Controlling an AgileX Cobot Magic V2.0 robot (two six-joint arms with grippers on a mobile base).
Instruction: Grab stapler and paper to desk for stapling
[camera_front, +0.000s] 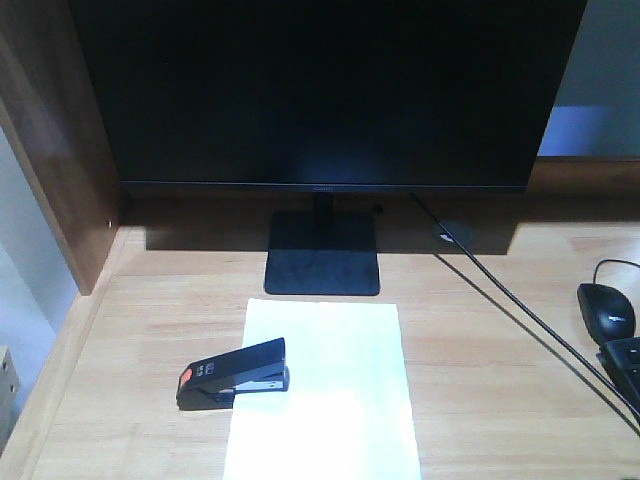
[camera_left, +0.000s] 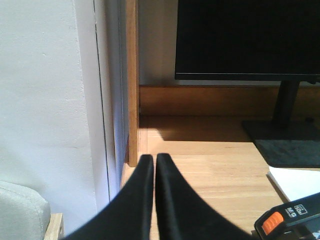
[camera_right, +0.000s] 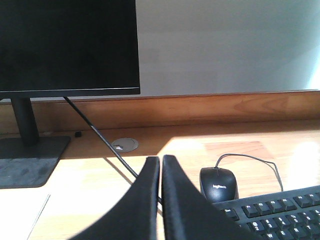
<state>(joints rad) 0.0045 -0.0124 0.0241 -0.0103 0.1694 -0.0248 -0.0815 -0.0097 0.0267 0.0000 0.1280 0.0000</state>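
Two end effectors, both with fingers pressed together and empty. Left end effector (camera_left: 154, 159) hangs over the counter (camera_front: 150, 300) near its dark side panel (camera_front: 50, 140). Stapler (camera_front: 234, 373) lies on the left edge of the paper (camera_front: 330, 400), orange end leftward, in front of the monitor stand (camera_front: 322, 265). Right end effector (camera_right: 161, 161) hovers by cable (camera_right: 100, 142), mouse (camera_right: 218, 183), keyboard (camera_right: 275, 212)

Desk (camera_front: 150, 300): light wood grain, darker side panel on the left.
Centre: monitor base (camera_front: 322, 258), paper (camera_front: 325, 390) just in front.
On paper's left edge: stapler (camera_front: 234, 373).
Right: cable (camera_front: 500, 298), mouse (camera_front: 606, 310), keyboard (camera_front: 625, 365).
Rear: grommet (camera_front: 455, 234).
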